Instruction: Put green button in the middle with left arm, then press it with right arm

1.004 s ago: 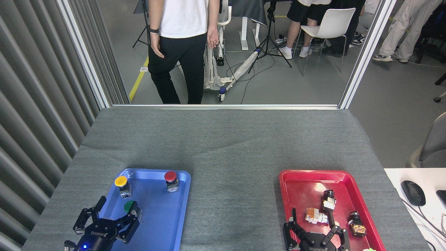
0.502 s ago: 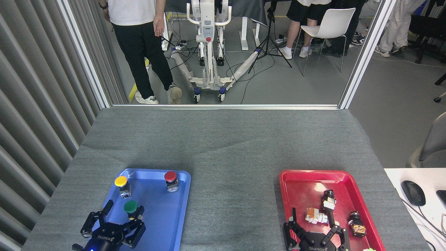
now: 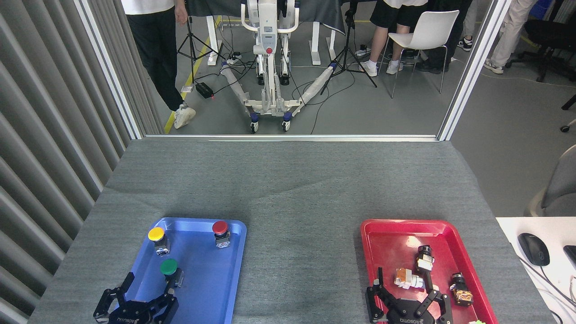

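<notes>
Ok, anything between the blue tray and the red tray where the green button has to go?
Nothing. In the head view the grey cloth between the blue tray and the red tray is bare. The green button sits in the blue tray.

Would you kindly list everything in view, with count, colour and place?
Tablecloth: one, grey, covering the table.
Blue tray: one, near left.
Green button: one, in the blue tray, nearest me.
Yellow button: one, tray's far left.
Red button: one, tray's far right.
Red tray: one, near right.
Small parts: at least three, black, white and orange, in the red tray.
Mouse: one, black, white desk at right.
Chair: one, white, beyond the table.
Left gripper: black, open, just short of the green button.
Right gripper: black, open, over the red tray.
</notes>
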Action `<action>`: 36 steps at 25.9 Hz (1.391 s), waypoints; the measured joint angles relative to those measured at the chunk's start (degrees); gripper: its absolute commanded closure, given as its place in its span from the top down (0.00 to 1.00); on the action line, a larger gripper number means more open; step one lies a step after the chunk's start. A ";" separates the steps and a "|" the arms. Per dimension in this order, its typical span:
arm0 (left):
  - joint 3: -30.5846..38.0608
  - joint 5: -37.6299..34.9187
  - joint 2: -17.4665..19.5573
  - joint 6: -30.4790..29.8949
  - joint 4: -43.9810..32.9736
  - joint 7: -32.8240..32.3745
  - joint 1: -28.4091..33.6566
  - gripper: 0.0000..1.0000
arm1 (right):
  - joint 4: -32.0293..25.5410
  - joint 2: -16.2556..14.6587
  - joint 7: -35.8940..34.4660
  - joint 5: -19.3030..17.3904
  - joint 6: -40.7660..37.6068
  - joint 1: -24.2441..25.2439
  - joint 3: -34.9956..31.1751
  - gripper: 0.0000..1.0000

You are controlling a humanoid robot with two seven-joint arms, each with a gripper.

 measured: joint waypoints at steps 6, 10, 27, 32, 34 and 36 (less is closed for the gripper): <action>-0.23 -0.36 -0.94 0.75 3.45 0.20 0.24 0.98 | -0.03 0.05 -0.23 0.00 0.01 0.00 -0.01 1.00; -0.29 -0.44 -1.43 0.90 5.87 0.26 -1.11 0.98 | -0.08 0.11 -0.25 0.00 0.03 0.01 0.00 1.00; -3.60 -0.45 -1.64 0.58 14.96 -0.10 -8.50 0.88 | -0.02 0.30 0.44 0.00 0.03 -0.05 -0.01 1.00; -4.38 -0.45 -1.93 0.55 16.81 0.06 -9.48 0.71 | -0.02 0.27 0.58 0.00 0.03 -0.08 0.00 1.00; -4.96 -0.45 -1.96 0.51 17.04 0.16 -9.64 0.59 | -0.03 0.24 0.64 0.00 0.03 -0.08 0.00 1.00; -5.75 -0.46 -1.98 0.42 17.15 0.23 -9.76 0.46 | -0.03 0.23 0.64 0.00 0.03 -0.08 0.00 1.00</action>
